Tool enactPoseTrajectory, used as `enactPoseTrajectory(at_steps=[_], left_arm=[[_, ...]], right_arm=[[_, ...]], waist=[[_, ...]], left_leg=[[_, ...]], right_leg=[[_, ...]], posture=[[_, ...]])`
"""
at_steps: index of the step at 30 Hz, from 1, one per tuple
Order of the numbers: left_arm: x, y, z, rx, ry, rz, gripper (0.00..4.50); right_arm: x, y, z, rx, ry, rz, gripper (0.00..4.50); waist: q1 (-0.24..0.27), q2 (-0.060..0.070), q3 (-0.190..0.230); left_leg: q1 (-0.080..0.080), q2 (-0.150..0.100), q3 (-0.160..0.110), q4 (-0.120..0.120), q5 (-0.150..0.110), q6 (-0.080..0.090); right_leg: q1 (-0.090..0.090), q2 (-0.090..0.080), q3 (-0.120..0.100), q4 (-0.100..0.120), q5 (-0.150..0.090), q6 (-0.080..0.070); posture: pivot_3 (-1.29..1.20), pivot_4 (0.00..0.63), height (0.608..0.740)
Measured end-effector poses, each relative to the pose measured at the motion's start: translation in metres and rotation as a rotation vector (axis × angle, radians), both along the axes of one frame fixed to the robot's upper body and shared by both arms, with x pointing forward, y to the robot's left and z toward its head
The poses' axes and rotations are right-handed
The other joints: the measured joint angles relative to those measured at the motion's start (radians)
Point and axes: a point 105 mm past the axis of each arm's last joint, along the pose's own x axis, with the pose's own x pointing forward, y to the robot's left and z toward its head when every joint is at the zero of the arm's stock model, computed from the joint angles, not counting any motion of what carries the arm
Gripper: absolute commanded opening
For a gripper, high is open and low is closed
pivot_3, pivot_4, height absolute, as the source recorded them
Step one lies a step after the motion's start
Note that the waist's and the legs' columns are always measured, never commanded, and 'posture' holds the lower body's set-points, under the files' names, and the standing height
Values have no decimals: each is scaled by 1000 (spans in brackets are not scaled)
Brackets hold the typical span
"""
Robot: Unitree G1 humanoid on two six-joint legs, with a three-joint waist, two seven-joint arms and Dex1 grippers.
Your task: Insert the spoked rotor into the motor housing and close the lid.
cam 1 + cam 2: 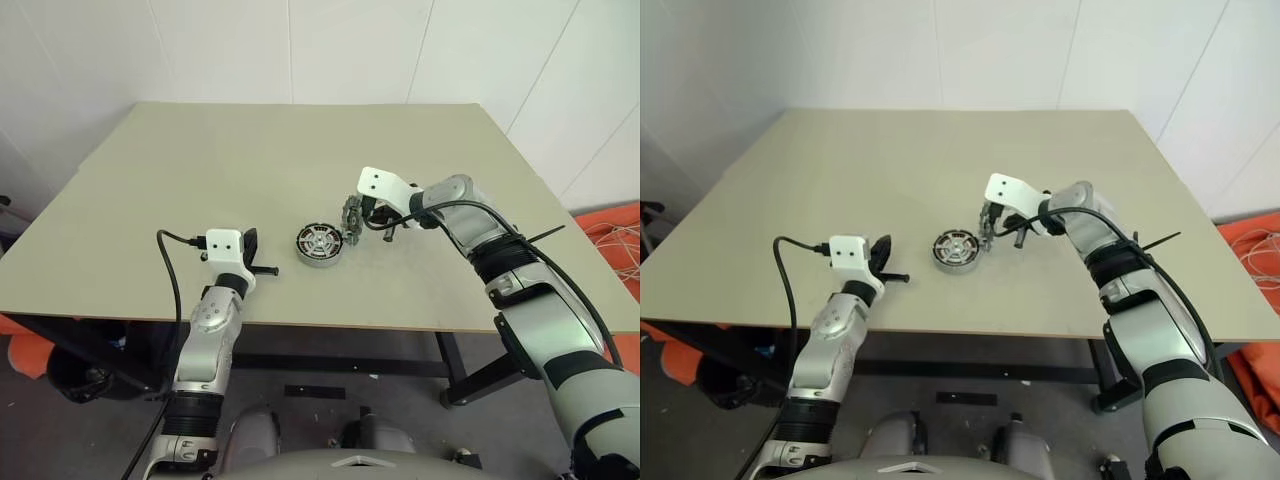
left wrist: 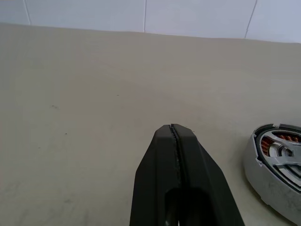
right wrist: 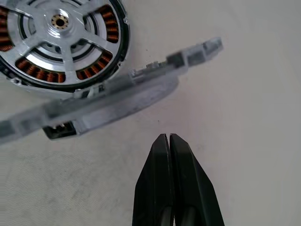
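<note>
The motor housing [image 1: 320, 243] lies near the table's middle, between my two arms. The spoked rotor [image 3: 70, 42] rests inside it, with copper windings visible between the silver spokes. The lid [image 1: 353, 218] stands nearly upright on the housing's right edge and appears edge-on in the right wrist view [image 3: 108, 101]. My right gripper [image 3: 168, 137] is shut and empty, just to the right of the raised lid, pointing down at the table. My left gripper [image 2: 174, 128] is shut and empty, held level to the left of the housing [image 2: 277, 165].
The beige table [image 1: 200, 170] stretches wide behind and to the left of the housing. White walls rise beyond its far edge. An orange object with cables [image 1: 615, 235] lies on the floor past the table's right edge.
</note>
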Motion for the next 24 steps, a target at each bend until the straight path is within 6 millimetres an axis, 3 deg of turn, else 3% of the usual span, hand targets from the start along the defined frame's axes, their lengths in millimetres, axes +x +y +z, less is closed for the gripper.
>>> enactPoseTrajectory(at_steps=[9,15,24], left_arm=[[0,2,0,0,2,3,0],[0,2,0,0,1,3,0],[0,2,0,1,4,3,0]], right_arm=[[-5,17,4,154,36,-30,27],[-24,38,2,256,156,6,27],[-32,69,-6,370,224,-24,27]], waist=[[2,0,0],[-1,0,0],[2,0,0]], left_leg=[[0,0,0,1,0,0],[0,0,0,1,1,2],[2,0,0,1,0,-1]], right_leg=[[0,0,0,0,0,0],[0,0,0,0,0,0],[2,0,0,0,0,0]], posture=[[0,0,740],[0,0,740],[0,0,740]])
